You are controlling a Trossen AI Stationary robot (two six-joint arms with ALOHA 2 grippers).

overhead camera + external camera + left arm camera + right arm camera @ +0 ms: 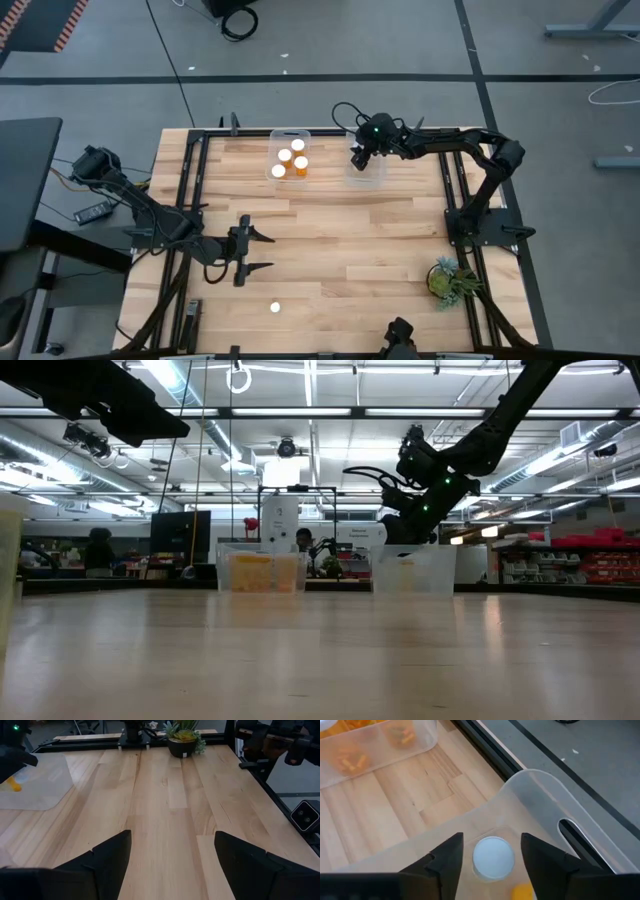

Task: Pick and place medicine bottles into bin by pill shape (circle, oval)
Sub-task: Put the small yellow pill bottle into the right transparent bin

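My right gripper [360,157] hovers over the right clear bin [378,178] at the table's far side, open. In the right wrist view its fingers stand on either side of a white-capped bottle [493,857] inside that bin [540,795], with a gap on each side. The left clear bin [273,140] holds orange bottles with white caps [284,156]. One more bottle [275,308] stands alone near the table's near edge. My left gripper [258,252] is open and empty above the table's left middle.
A small potted plant [447,279] stands near the table's right near corner and also shows in the left wrist view [182,737]. Dark frame rails [190,170] run along the table's edges. Bare wood lies between the bins and the lone bottle.
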